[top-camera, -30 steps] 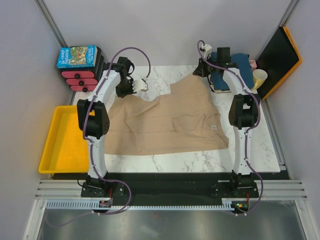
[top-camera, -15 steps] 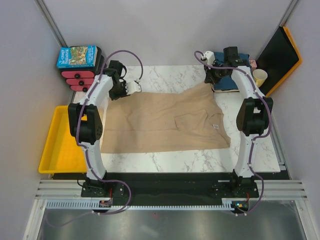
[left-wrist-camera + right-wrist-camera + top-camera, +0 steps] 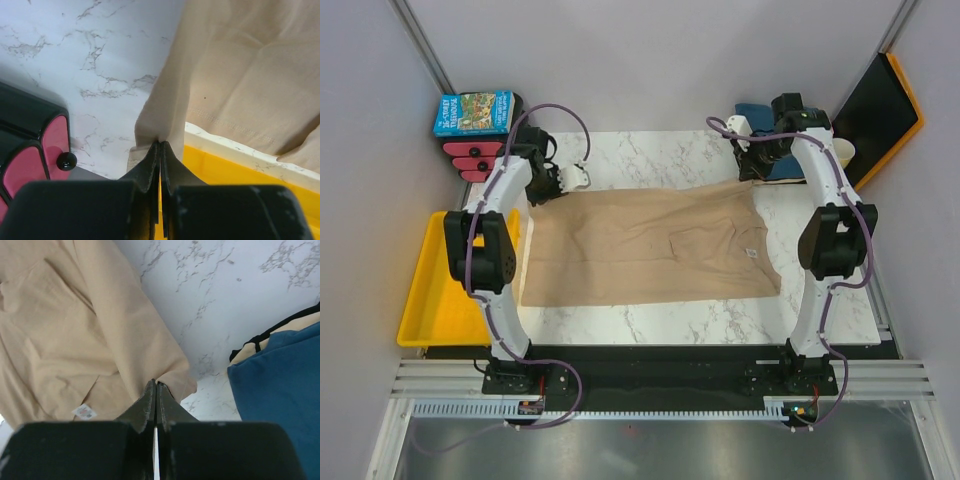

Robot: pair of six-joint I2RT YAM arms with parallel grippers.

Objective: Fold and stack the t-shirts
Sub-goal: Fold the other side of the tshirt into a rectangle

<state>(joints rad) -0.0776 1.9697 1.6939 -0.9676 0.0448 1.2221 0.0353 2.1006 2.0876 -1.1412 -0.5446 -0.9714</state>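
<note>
The large tan-beige t-shirt lies stretched flat across the marble table, its small white label near the right edge. My left gripper is shut on its far left corner; the cloth hangs from the jaws in the left wrist view. My right gripper is shut on the far right corner, cloth pinched in the right wrist view. A teal-blue t-shirt lies on a cream and dark one at the back right, also in the right wrist view.
A yellow tray sits off the table's left edge. A blue picture-covered box rests on red-and-black cases at the back left. A pale yellow cup and a black-and-orange board stand at the back right.
Both grippers have moved outward and apart with the shirt's far corners. The bunched far edge is now pulled into a straight line and the shirt lies flatter.
</note>
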